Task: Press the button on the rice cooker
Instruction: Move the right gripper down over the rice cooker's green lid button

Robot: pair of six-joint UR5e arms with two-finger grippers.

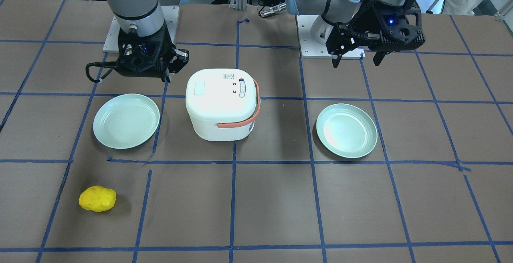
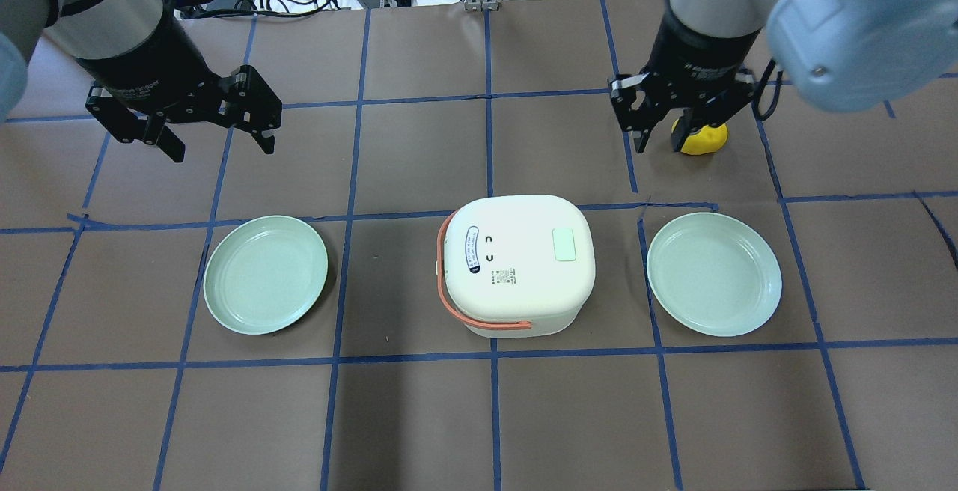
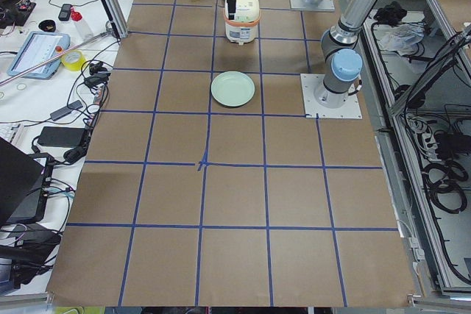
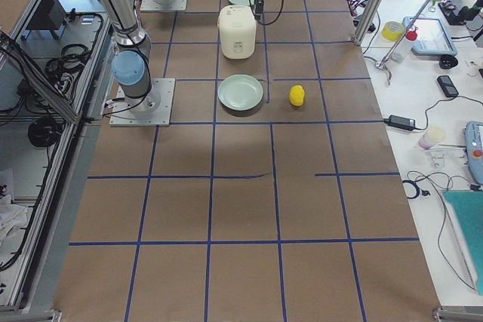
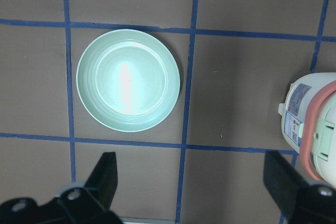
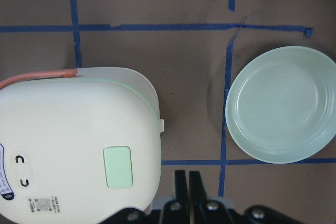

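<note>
The white rice cooker [image 2: 516,263] with an orange handle stands mid-table between two plates. Its pale green rectangular button [image 2: 563,244] sits on the lid, on the robot's right side; it also shows in the right wrist view [image 6: 118,166]. My right gripper [image 6: 186,182] is shut and empty. It hovers above the table just off the cooker's edge on the button's side [image 1: 165,77]. My left gripper [image 2: 217,124] is open and empty, raised well to the cooker's left, above the left plate [image 5: 128,80].
Two pale green plates flank the cooker, a left one [image 2: 266,274] and a right one [image 2: 713,274]. A yellow lumpy object [image 1: 97,199] lies on the far side of the table beyond the right plate. Blue tape lines grid the brown table.
</note>
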